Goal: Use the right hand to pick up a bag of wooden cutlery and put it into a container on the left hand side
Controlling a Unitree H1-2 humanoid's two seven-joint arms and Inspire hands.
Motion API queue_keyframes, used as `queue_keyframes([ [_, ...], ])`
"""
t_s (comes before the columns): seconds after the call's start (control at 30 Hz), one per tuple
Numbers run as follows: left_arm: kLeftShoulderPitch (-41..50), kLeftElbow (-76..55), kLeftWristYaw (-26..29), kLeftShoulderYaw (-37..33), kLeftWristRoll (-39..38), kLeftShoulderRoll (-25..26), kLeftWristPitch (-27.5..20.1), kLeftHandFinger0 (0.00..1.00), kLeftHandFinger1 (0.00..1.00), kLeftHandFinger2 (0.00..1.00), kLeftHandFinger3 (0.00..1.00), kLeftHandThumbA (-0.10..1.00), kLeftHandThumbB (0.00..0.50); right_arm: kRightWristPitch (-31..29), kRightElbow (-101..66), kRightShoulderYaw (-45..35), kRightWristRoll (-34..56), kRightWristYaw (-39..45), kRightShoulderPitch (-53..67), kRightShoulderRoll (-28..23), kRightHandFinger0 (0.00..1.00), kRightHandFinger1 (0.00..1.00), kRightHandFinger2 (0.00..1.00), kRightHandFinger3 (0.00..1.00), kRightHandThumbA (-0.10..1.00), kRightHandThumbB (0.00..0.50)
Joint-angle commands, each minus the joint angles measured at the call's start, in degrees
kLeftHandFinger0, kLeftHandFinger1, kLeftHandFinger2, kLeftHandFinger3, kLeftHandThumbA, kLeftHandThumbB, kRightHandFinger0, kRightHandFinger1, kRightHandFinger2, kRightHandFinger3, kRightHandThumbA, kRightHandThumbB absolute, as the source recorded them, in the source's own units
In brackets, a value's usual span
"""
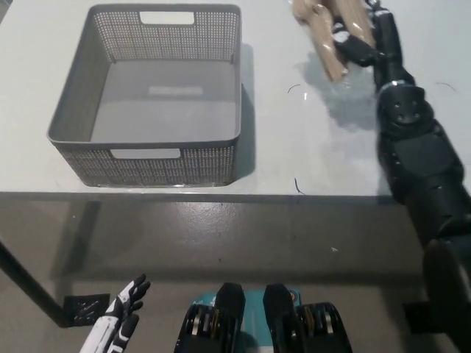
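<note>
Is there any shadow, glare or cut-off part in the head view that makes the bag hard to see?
Head view: the bag of wooden cutlery is cut by the top edge; its shadow falls on the table; the right hand covers part of it; no strong glare.

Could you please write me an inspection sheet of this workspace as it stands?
Surface: pale table, a few small dark marks.
Job's things: grey basket on the table's left, nothing seen inside; bag of wooden cutlery lifted at the top right.
Clutter: nothing seen.
Hands: right robot hand shut on the bag; left robot hand low at the lower left, fingers apart, holding nothing.
Cables: nothing seen.
Surroundings: grey floor below the table edge.
</note>
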Motion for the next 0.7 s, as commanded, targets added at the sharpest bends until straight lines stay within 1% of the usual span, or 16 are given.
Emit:
queue_keyframes([
  [0.0, 1.4, -1.2, 0.5, 0.0, 0.5, 0.1, -2.4, 1.0, 1.0, 1.0, 1.0, 1.0, 0.166, -0.5, -4.0, -1.0, 4.8, 2.7, -3.8, 1.9, 0.01, 0.39, 0.81, 0.82, -0.1, 0.135],
  [0.03, 1.5, -1.2, 0.4, 0.0, 0.6, 0.1, -2.4, 1.0, 1.0, 1.0, 1.0, 1.0, 0.168, -0.2, -4.1, -0.8, 5.0, 2.7, -4.1, 2.9, 0.02, 0.41, 0.84, 0.8, -0.1, 0.151],
  [0.1, 1.4, -0.8, 0.3, -0.2, 0.7, 0.1, -2.8, 1.0, 1.0, 1.0, 1.0, 1.0, 0.168, -0.5, -4.0, -0.1, 4.8, 2.5, -4.8, 4.4, 0.0, 0.39, 0.82, 0.76, -0.1, 0.187],
  [0.17, 1.6, -0.7, 0.1, -0.4, 0.6, 0.0, -2.7, 1.0, 1.0, 1.0, 1.0, 1.0, 0.158, 0.0, -4.8, 0.4, 4.8, 2.4, -5.2, 6.1, 0.0, 0.36, 0.8, 0.74, -0.1, 0.162],
  [0.23, 1.6, -0.7, 0.0, -0.6, 0.6, 0.0, -2.5, 1.0, 1.0, 1.0, 1.0, 1.0, 0.162, 0.3, -5.5, 0.7, 4.5, 1.7, -5.3, 7.2, 0.0, 0.37, 0.81, 0.73, -0.1, 0.172],
  [0.3, 1.5, -0.5, 0.0, -1.0, 1.0, 0.0, -2.6, 1.0, 1.0, 1.0, 1.0, 1.0, 0.157, 0.0, -6.1, 1.6, 3.7, 0.9, -6.1, 8.9, 0.01, 0.41, 0.84, 0.76, -0.1, 0.167],
  [0.33, 1.4, -0.4, 0.0, -1.1, 1.2, 0.0, -2.5, 1.0, 1.0, 1.0, 1.0, 1.0, 0.16, 0.7, -5.9, 2.2, 2.8, -0.4, -6.7, 9.7, 0.09, 0.43, 0.84, 0.75, -0.1, 0.177],
  [0.37, 1.4, -0.4, 0.0, -1.3, 1.2, 0.0, -2.4, 1.0, 1.0, 1.0, 1.0, 1.0, 0.16, 0.9, -6.1, 2.2, 2.8, -0.5, -6.5, 9.6, 0.06, 0.42, 0.84, 0.74, -0.1, 0.174],
  [0.4, 1.3, -0.2, -0.2, -1.4, 0.8, 0.0, -2.3, 1.0, 1.0, 1.0, 1.0, 1.0, 0.162, 1.8, -6.3, 3.4, 1.5, -1.4, -7.2, 10.4, 0.04, 0.38, 0.74, 0.7, -0.1, 0.17],
  [0.43, 1.2, 0.2, -0.3, -1.6, 0.5, 0.1, -2.7, 1.0, 1.0, 1.0, 1.0, 1.0, 0.158, 3.1, -6.7, 5.0, 0.0, -2.3, -8.1, 11.8, 0.0, 0.35, 0.72, 0.68, -0.1, 0.173],
  [0.47, 1.1, 0.4, -0.2, -1.7, 0.6, 0.1, -2.7, 1.0, 1.0, 1.0, 1.0, 1.0, 0.163, 3.5, -6.8, 5.6, -0.3, -2.7, -8.3, 12.2, 0.0, 0.36, 0.74, 0.62, -0.1, 0.17],
  [0.5, 1.1, 0.5, -0.3, -1.9, 0.6, 0.1, -2.8, 1.0, 1.0, 1.0, 1.0, 1.0, 0.161, 3.6, -7.0, 6.4, -0.8, -3.0, -8.5, 12.8, 0.0, 0.38, 0.75, 0.61, -0.1, 0.168],
  [0.53, 1.0, 0.7, -0.4, -2.1, 0.5, 0.1, -2.8, 1.0, 1.0, 1.0, 1.0, 1.0, 0.161, 3.6, -7.2, 7.0, -1.1, -3.4, -8.5, 13.1, 0.0, 0.39, 0.77, 0.64, -0.1, 0.168],
  [0.57, 0.9, 0.7, -0.6, -2.3, 0.1, 0.0, -2.6, 1.0, 1.0, 1.0, 1.0, 0.99, 0.164, 3.5, -7.0, 7.7, -1.4, -3.9, -9.1, 13.9, 0.0, 0.39, 0.76, 0.63, -0.1, 0.168],
  [0.63, 0.7, 0.9, -0.6, -2.6, 0.5, -0.1, -2.3, 1.0, 1.0, 1.0, 1.0, 0.99, 0.174, 3.7, -7.0, 8.8, -2.1, -4.9, -9.5, 14.7, 0.0, 0.36, 0.75, 0.67, -0.1, 0.166],
  [0.67, 0.6, 0.9, -0.6, -2.7, 0.7, -0.1, -2.1, 1.0, 1.0, 1.0, 1.0, 0.99, 0.182, 4.0, -6.8, 9.2, -2.0, -4.9, -10.0, 15.4, 0.0, 0.35, 0.74, 0.73, -0.1, 0.156],
])
